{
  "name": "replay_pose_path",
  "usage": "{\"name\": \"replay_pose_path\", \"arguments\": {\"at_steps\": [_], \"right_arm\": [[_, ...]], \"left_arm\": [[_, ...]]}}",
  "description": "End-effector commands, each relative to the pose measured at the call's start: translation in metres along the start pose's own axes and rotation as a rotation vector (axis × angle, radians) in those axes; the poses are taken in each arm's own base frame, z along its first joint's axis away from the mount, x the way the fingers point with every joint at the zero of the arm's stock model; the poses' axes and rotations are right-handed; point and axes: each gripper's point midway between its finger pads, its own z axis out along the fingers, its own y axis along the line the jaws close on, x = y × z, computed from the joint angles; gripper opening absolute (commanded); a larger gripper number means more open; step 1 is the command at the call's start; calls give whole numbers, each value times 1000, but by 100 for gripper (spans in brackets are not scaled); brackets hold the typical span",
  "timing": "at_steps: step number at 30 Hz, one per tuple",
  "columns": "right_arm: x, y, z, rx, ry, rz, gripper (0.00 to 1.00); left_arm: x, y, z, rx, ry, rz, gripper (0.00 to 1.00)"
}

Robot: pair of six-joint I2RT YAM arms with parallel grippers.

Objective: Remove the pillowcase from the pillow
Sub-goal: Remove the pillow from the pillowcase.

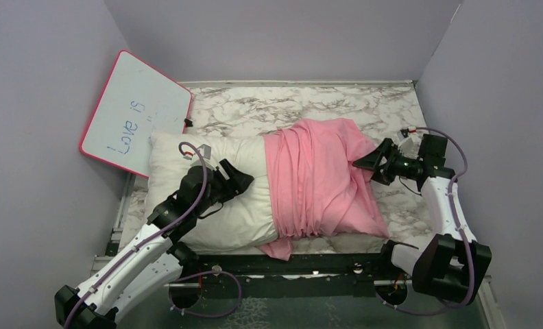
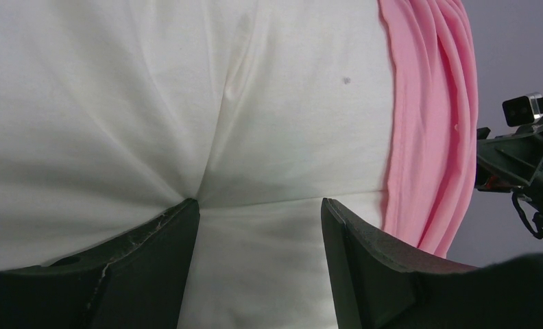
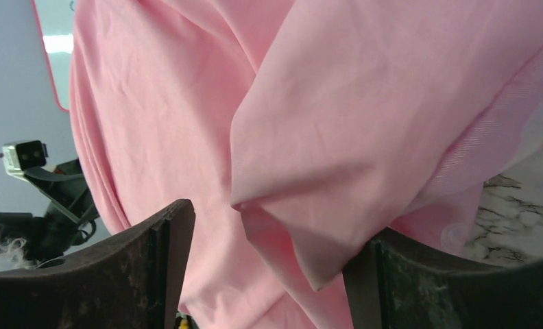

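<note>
Presently left end effector (image 2: pixel 260 203), spread, presses pillow (image 1: pixel 251 218); right end effector (image 3: pixel 272 225) gapes against pillowcase (image 1: pixel 317 175).

The whiteboard (image 1: pixel 135 113), pink-framed and leaning against the left wall, carries the handwritten words "Love is" in blue marker, running slantwise along the board. A few fainter blue strokes beside these words are too small to read.

The left arm reaches forward and inward, the left gripper (image 1: pixel 238 179) tipped downward with its jaws spread wide. The right arm folds upward at the elbow; the right gripper (image 1: pixel 363 163) points left, jaws apart, apparently clamping nothing.
</note>
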Motion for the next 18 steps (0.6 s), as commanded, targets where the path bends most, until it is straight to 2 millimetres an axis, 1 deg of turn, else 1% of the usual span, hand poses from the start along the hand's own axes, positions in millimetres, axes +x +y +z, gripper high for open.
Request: {"name": "replay_pose_path", "arguments": {"at_steps": [1, 2, 4, 5, 7, 9, 10, 11, 12, 13, 14, 16, 18], "right_arm": [[-2, -1, 3, 47, 9, -45, 87], [-1, -3, 5, 68, 16, -44, 89], [-3, -14, 12, 141, 7, -40, 89], [-4, -20, 15, 166, -3, -32, 87], [-11, -37, 17, 249, -47, -6, 70], [-21, -47, 16, 317, -101, -8, 52], [-30, -50, 11, 362, -130, -12, 38], [-41, -51, 4, 417, -171, -17, 25], [-55, -49, -5, 462, -222, -34, 15], [-76, -46, -18, 527, -302, -54, 6], [-93, -44, -33, 592, -382, -59, 1], [-127, -35, -64, 704, -529, -98, 1], [-154, -26, -97, 812, -656, -122, 1]], "left_arm": [[50, 63, -3, -213, 193, 42, 70], [50, 63, -3, -213, 194, 42, 70], [50, 62, -4, -211, 194, 40, 70], [50, 62, -4, -210, 194, 40, 70], [50, 62, -4, -209, 192, 39, 70], [50, 61, -4, -205, 192, 41, 70], [50, 61, -5, -203, 191, 41, 70], [50, 61, -5, -202, 192, 44, 70], [49, 61, -6, -203, 191, 46, 70], [50, 64, -8, -217, 193, 46, 70], [50, 65, -8, -224, 191, 43, 70], [51, 69, -9, -232, 188, 38, 70], [53, 72, -10, -238, 192, 32, 70]]}}
